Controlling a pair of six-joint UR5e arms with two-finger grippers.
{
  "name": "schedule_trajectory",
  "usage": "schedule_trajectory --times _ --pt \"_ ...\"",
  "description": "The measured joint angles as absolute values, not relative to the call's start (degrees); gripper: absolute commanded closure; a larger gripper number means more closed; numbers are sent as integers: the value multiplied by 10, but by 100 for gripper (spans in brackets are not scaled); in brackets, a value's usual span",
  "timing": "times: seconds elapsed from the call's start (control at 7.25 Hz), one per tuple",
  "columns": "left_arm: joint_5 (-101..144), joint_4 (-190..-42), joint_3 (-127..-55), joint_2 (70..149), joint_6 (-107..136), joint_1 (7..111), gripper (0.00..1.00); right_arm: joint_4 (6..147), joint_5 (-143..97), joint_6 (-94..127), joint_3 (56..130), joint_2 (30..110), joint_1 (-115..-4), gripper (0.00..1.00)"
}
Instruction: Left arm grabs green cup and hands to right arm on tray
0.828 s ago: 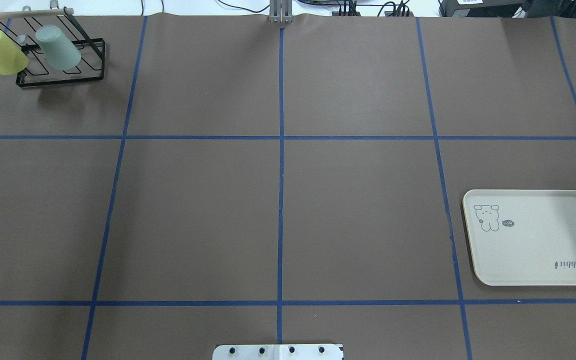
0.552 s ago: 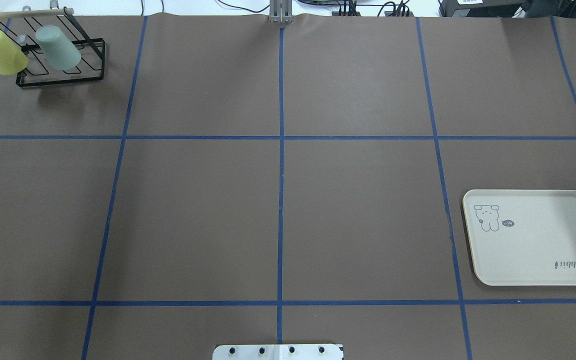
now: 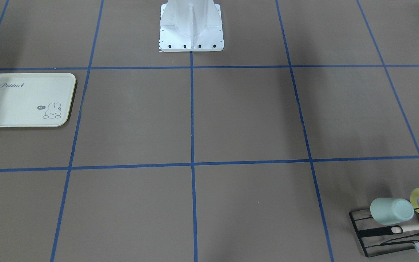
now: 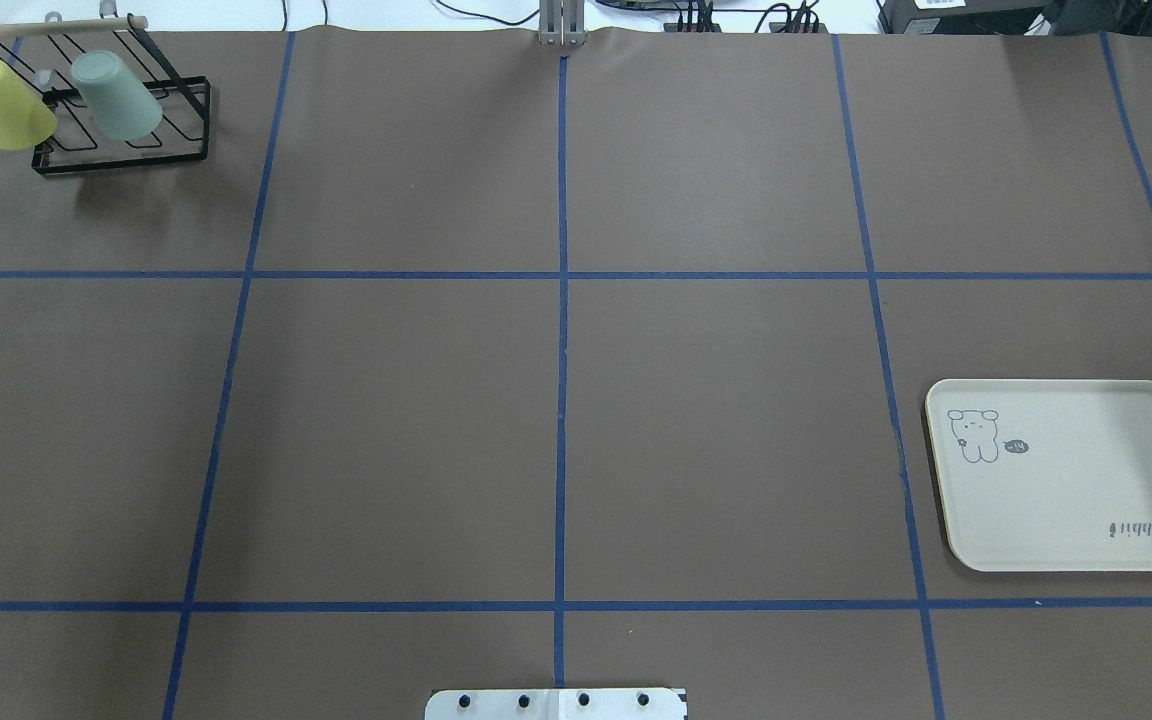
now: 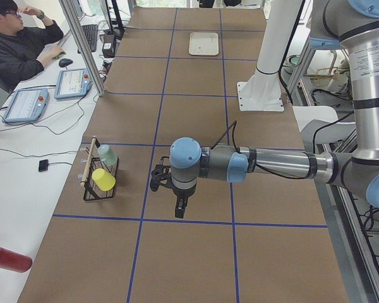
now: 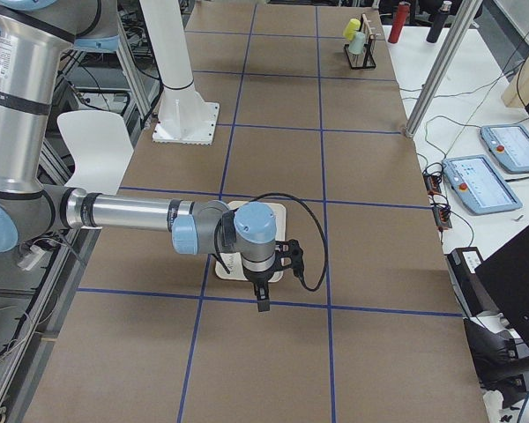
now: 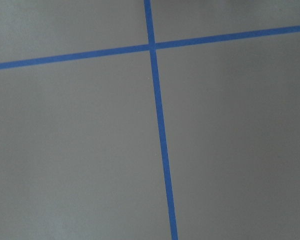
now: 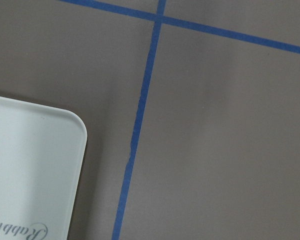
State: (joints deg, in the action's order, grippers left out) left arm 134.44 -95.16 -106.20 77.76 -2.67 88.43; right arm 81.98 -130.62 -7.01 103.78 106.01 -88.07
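Observation:
The green cup (image 4: 116, 95) hangs tilted on a peg of the black wire rack (image 4: 121, 160) at the table's far left corner; it also shows in the front view (image 3: 391, 210) and in the left side view (image 5: 106, 154). The cream tray (image 4: 1066, 475) lies bare at the near right; one of its corners shows in the right wrist view (image 8: 30, 165). The left gripper (image 5: 180, 207) hangs above the table beside the rack, apart from the cup. The right gripper (image 6: 262, 300) hangs over the table to the right of the tray. I cannot tell whether either gripper is open or shut.
A yellow-green cup (image 4: 2, 103) hangs on the same rack, left of the green one. The white robot base (image 3: 191, 27) stands at the near middle edge. Blue tape lines grid the brown table. A person sits at a side desk (image 5: 19, 44).

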Motion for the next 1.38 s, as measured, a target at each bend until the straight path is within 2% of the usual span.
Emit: schedule_trajectory --times 0.28,0.55,0.97,1.38 --pt "1343 -1038 -1050 799 -25 884 0 742 -1304 -68 1035 1056 -881 0" --pt "1339 -1078 -995 893 -24 884 0 670 -1302 -64 1030 1051 -881 0" --pt "1340 -1093 -883 1039 16 880 0 640 -1302 -53 1015 1042 -881 0" --pt "1335 -1096 -850 1124 120 801 0 637 -1308 -51 1012 1042 -881 0"
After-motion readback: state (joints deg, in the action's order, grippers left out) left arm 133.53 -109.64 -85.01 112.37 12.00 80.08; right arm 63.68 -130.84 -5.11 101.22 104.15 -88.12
